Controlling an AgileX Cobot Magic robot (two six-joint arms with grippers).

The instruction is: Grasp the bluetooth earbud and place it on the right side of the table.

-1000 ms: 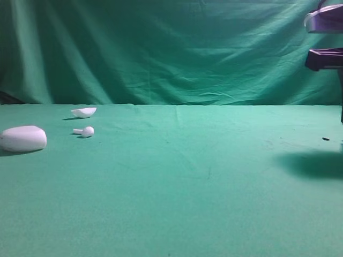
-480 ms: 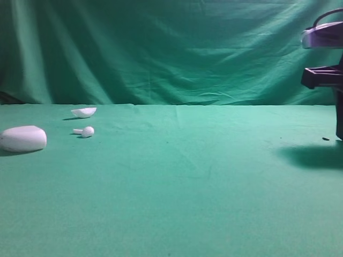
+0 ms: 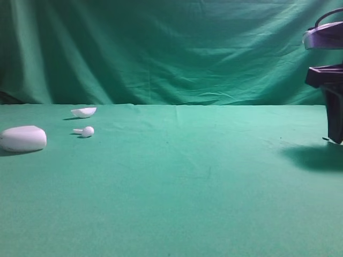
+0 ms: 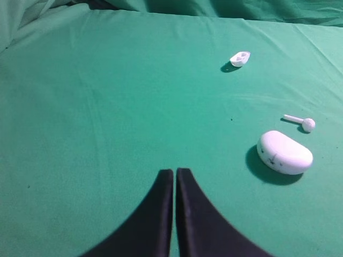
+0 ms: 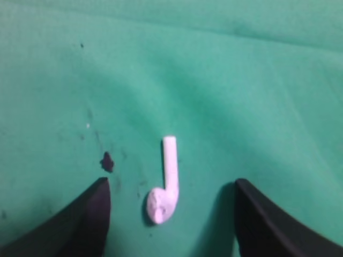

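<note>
On the green-clothed table [image 5: 257,64] we see the bluetooth earbud [image 5: 165,187] lying free between the right gripper [image 5: 171,214]'s wide-spread, empty fingers, stem toward twelve o'clock, likely for release, while the left gripper [image 4: 174,176] sits pinched together, idle.

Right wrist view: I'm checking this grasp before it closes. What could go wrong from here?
The bluetooth earbud lies flat on the table between the open right gripper fingers, with wide gaps either side. Being small and rounded, it might squirt out or roll as the fingers close. Its low profile could let the fingertips drag on the cloth or close above it.
</note>
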